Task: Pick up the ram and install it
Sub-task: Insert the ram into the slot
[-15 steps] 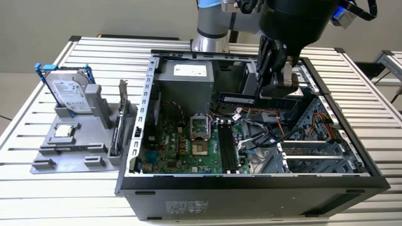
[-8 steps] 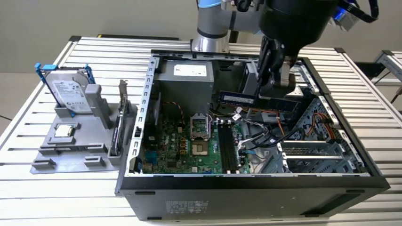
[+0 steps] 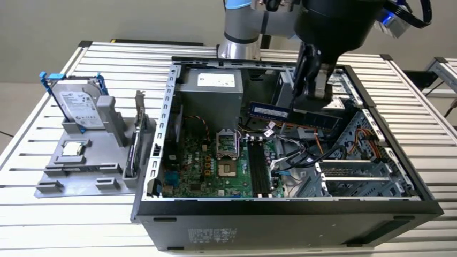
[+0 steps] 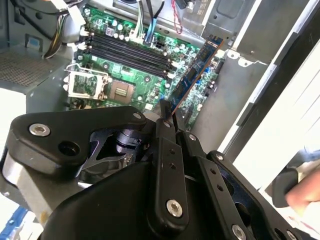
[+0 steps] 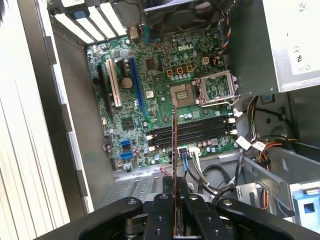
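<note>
**Black gripper on a silver-grey arm**

The arm [image 3: 239,33] is showing a silver-grey round tube with a light blue ring [image 3: 238,4]. A glossy black housing [image 3: 335,21] is capping its end, with a blue band [image 3: 389,19] and a black cable [image 3: 423,15] looping beside it. The gripper [image 5: 176,196] is looking matte black in both wrist views, built of flat linked bars with rounded ends. Silver screws [image 4: 39,130] are dotting the joints, and small holes are running along the fingers [image 4: 168,165].
</note>
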### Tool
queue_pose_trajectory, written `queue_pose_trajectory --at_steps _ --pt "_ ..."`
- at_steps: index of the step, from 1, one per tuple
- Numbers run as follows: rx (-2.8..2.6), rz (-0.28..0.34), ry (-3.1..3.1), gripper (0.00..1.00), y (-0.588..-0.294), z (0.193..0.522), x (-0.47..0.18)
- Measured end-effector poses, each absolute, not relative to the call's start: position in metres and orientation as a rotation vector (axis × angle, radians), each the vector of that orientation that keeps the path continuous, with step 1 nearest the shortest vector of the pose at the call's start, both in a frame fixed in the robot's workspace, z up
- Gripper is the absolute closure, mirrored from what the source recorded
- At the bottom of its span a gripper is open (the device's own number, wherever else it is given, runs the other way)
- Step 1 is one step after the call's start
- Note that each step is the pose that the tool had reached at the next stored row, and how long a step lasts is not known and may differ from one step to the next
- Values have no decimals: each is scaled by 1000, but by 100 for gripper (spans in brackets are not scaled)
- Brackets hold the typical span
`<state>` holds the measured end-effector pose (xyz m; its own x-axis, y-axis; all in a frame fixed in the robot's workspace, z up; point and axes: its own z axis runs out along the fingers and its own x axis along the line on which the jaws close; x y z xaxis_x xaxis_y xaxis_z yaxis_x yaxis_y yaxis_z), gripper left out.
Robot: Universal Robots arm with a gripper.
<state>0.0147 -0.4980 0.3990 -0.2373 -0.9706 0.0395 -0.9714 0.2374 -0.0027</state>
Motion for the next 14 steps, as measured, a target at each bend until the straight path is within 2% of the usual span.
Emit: queue_pose_trajectory --at_steps 14 --pt "1787 40 -2545 100 -498 399 15"
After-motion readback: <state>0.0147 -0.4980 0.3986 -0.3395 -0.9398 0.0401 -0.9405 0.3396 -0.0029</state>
